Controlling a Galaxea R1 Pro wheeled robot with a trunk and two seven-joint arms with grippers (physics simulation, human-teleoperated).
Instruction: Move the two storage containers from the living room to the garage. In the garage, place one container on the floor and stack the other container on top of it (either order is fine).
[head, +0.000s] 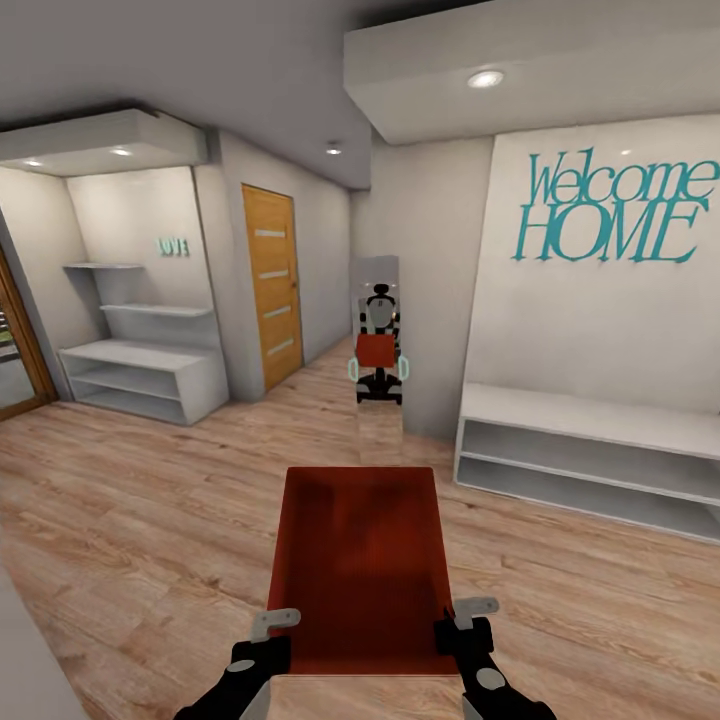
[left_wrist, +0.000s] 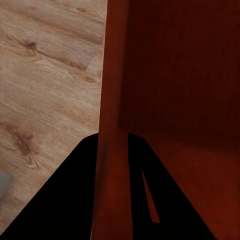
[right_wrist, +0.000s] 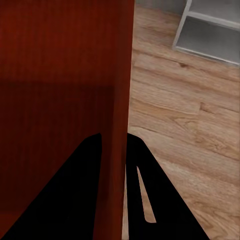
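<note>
I hold one orange-red open-top storage container (head: 360, 570) in front of me, above a light wood-plank floor (head: 150, 520). My left gripper (head: 270, 640) is shut on its left wall near the closest corner, and my right gripper (head: 465, 625) is shut on its right wall. The left wrist view has the left gripper (left_wrist: 112, 145) with its jaws on either side of the red wall (left_wrist: 112, 75). In the right wrist view the right gripper (right_wrist: 114, 142) pinches the other wall (right_wrist: 120, 75). The container is empty. The garage is out of view.
This is a hallway. A low white shelf bench (head: 600, 450) lines the right wall under a teal "Welcome HOME" sign (head: 615, 210). White shelves (head: 140, 375) stand at the left, beside a wooden door (head: 272, 285). A narrow mirror (head: 378, 340) straight ahead reflects me.
</note>
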